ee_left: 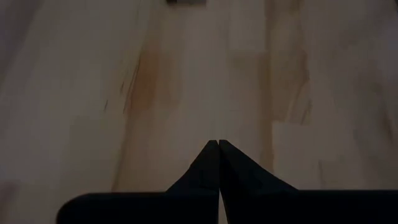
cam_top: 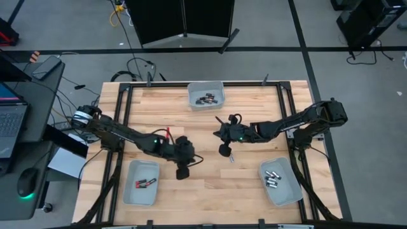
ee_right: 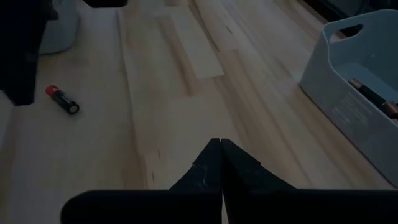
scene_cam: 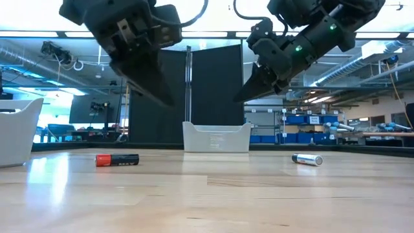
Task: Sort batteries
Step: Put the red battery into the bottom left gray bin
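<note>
Both arms reach inward over the middle of a wooden table. The left gripper hangs above the boards, fingers pressed together and holding nothing. The right gripper hovers opposite, also closed and empty.

A red-and-black battery lies on the table below the left gripper, not touched. A silver battery lies just beside the right gripper, also free.

More batteries rest in three pale trays: the far tray, the left tray and the right tray.
</note>
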`<state>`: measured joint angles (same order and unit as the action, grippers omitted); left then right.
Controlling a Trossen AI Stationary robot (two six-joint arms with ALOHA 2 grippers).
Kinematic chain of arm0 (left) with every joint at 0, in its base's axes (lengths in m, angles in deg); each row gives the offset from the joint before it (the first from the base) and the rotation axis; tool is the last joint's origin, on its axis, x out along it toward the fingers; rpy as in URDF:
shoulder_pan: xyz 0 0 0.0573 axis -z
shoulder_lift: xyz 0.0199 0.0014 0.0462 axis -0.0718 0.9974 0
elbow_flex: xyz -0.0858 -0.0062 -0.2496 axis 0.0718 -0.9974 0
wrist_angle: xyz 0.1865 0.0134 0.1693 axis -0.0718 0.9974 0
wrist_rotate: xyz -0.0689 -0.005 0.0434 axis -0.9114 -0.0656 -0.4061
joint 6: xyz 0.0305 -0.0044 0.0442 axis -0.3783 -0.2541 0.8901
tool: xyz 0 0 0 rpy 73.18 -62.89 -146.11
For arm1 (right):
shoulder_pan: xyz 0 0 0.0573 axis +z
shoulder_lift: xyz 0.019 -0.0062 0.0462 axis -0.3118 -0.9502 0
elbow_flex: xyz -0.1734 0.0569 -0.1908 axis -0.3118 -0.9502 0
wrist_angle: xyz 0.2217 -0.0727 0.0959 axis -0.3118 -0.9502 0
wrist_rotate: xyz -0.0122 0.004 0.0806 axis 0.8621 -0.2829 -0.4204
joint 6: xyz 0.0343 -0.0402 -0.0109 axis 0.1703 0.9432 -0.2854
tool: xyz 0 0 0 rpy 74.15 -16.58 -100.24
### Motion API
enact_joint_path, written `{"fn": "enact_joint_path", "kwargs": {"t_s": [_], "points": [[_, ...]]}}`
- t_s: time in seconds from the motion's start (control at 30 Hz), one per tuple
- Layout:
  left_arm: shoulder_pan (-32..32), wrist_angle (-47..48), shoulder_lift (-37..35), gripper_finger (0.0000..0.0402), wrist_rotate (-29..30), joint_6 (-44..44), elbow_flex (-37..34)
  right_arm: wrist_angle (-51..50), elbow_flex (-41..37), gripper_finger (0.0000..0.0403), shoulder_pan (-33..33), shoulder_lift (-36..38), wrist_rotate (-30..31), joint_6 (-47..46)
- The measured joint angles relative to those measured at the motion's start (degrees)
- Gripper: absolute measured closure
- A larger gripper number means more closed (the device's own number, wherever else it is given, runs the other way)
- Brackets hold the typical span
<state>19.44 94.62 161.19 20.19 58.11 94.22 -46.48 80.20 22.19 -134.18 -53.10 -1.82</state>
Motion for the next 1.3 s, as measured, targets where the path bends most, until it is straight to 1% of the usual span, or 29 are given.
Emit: {"fn": "enact_joint_path", "kwargs": {"t_s": [0.13, 0.23, 0.33, 0.43, 0.6, 0.7, 0.87, 1.3], "points": [[0.74, 6.40, 0.00, 0.0384, -0.28, -7.19, 0.93, 0.75, 0.00, 0.0398, 0.46, 0.00, 0.00, 0.09], [0.86, 10.27, 0.02, 0.0369, -1.81, -13.21, 0.77, 0.99, 0.00, 0.0398, 0.59, 0.00, -0.02, 0.33], [1.26, 13.37, 0.04, 0.0351, -2.89, -16.74, 0.71, 1.42, 0.00, 0.0398, 0.59, 0.00, -0.04, 0.61], [1.99, 13.82, 0.04, 0.0329, -2.73, -18.92, 0.71, 1.94, 0.00, 0.0396, 0.57, 0.00, -0.06, 0.65], [3.32, 12.43, 0.04, 0.0287, -2.60, -20.00, 0.71, 1.94, 0.00, 0.0394, 0.57, 0.00, -0.22, 1.57], [3.98, 12.60, 0.04, 0.0269, -2.60, -22.26, 0.71, 1.92, 0.00, 0.0394, 0.57, 0.00, -0.22, 1.63], [4.73, 12.39, 1.29, 0.0264, -2.54, -22.46, 0.68, 2.60, 0.00, 0.0394, 0.57, 0.00, -0.22, 1.63], [4.12, 13.20, 6.94, 0.0264, -2.38, -23.55, 0.64, 3.71, 0.00, 0.0394, 1.21, -0.02, -0.22, 1.63]]}}
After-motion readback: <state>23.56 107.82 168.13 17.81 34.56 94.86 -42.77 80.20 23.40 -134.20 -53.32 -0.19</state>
